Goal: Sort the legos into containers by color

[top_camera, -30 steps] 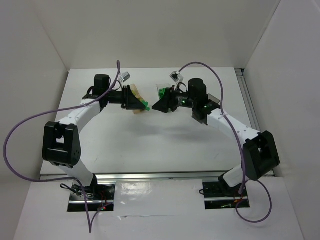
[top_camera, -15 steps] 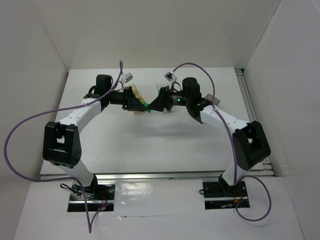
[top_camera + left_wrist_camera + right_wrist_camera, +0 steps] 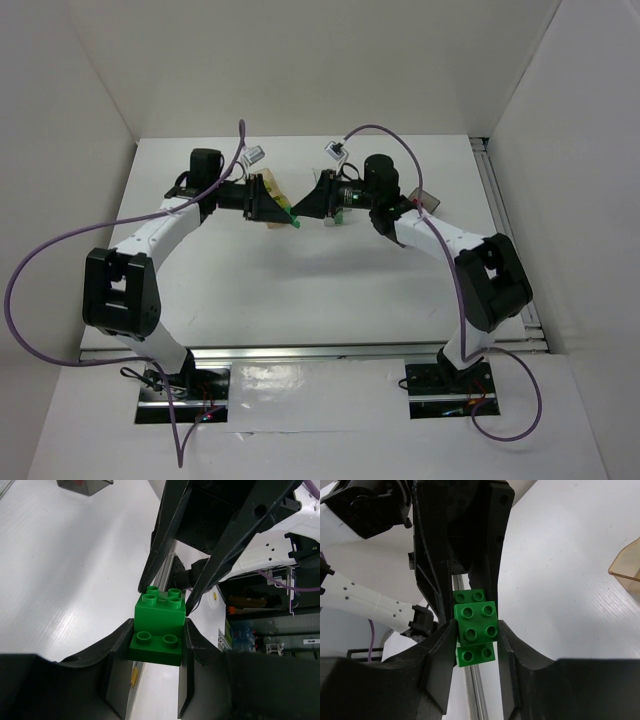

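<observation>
Two green legos stuck together (image 3: 159, 625) hang in the air between both grippers, above the table's far middle (image 3: 297, 219). My left gripper (image 3: 159, 631) is shut on the flat lower brick (image 3: 156, 649). My right gripper (image 3: 476, 626) comes from the opposite side and is closing on the square upper brick (image 3: 476, 621). The lower brick's ends (image 3: 476, 654) stick out past it. In the top view the left gripper (image 3: 284, 208) and right gripper (image 3: 309, 210) meet tip to tip. Other legos are in the containers.
An orange-tan container (image 3: 268, 192) stands behind my left gripper, and its corner (image 3: 627, 564) shows in the right wrist view. A smoky dark grey container (image 3: 426, 199) stands at the back right, also seen as a dark bin (image 3: 84, 485). White walls enclose the table.
My right arm swung left from the back middle until its gripper met the left one, then it began to close on the upper green brick. The left gripper held still with the stack.
</observation>
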`<control>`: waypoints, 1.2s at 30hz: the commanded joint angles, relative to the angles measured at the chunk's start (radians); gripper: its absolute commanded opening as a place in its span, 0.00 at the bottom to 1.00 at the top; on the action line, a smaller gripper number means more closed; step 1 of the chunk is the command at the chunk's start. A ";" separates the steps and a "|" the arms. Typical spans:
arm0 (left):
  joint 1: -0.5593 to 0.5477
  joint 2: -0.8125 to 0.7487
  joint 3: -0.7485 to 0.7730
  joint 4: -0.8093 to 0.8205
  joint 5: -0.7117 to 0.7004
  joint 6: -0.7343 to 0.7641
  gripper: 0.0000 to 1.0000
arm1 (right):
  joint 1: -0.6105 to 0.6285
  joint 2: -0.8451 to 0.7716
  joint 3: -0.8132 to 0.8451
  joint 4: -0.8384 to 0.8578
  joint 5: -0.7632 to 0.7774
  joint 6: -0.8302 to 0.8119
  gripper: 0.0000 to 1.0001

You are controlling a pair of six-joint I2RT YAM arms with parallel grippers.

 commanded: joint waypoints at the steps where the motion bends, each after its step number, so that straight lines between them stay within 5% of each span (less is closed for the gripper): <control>1: -0.011 -0.040 0.011 0.026 0.042 0.036 0.00 | 0.027 0.016 0.013 0.114 -0.091 0.042 0.39; 12: -0.011 -0.011 0.033 0.026 0.032 0.036 0.00 | 0.027 0.037 0.026 0.068 -0.137 0.022 0.43; 16: -0.011 0.011 0.033 0.026 0.032 0.027 0.00 | 0.027 0.047 0.036 0.068 -0.146 0.022 0.21; 23: -0.011 0.020 0.033 0.014 0.032 0.036 0.00 | -0.080 0.008 0.017 -0.094 -0.046 -0.039 0.14; 36: -0.011 0.069 0.042 -0.012 0.012 0.048 0.00 | -0.198 0.010 -0.115 0.200 -0.078 0.201 0.12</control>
